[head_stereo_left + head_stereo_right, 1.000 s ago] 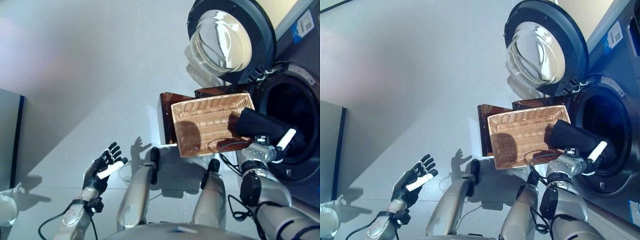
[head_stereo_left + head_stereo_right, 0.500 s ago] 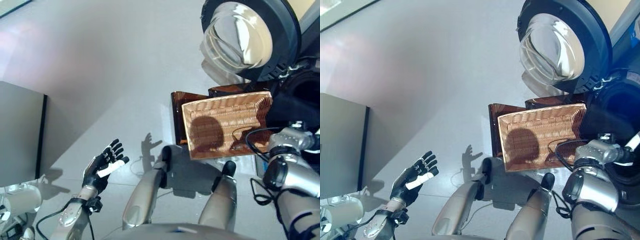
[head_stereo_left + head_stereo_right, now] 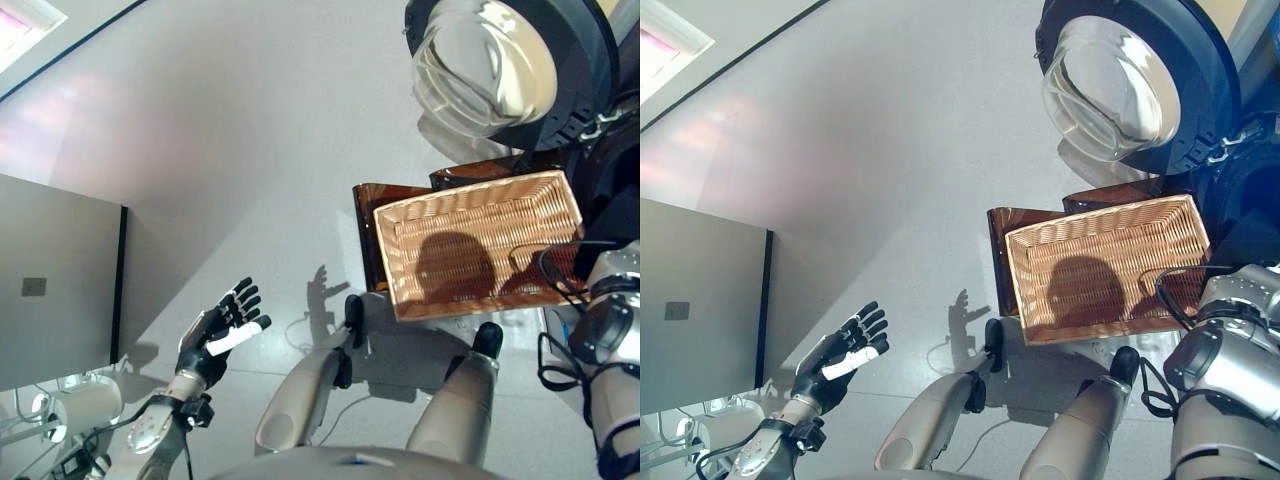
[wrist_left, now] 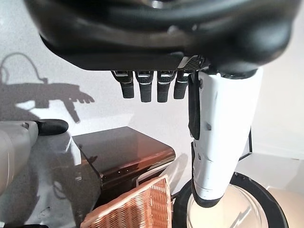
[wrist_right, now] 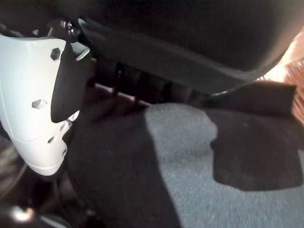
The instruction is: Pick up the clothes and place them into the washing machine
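My left robot hand [image 3: 218, 335] hangs over the bare floor [image 3: 230, 150] at my left, fingers straight and spread, thumb out, holding nothing; its wrist view shows the fingers [image 4: 148, 89] in a relaxed row beside the white-covered thumb. My right robot hand [image 5: 38, 99] is out of sight in the eye views, where only my right arm shows at the right edge beside the washer [image 3: 1250, 190]. In the right wrist view its white thumb and dark fingers lie against a dark cloth [image 5: 199, 171] that fills most of that view; the fingers are hidden against it, so I cannot tell whether I am grasping the cloth or have let it go. The cloth sits in a dark space by the hand, with a strip of wicker showing at one edge of that view; whether it lies fully inside the drum I cannot tell. The washer door [image 3: 500, 65] stands swung open, its glass bowl facing out. Just beside the washer opening, a wicker basket [image 3: 480, 245] rests on a brown stand [image 3: 370, 235], and nothing lies in the part of it I can see.
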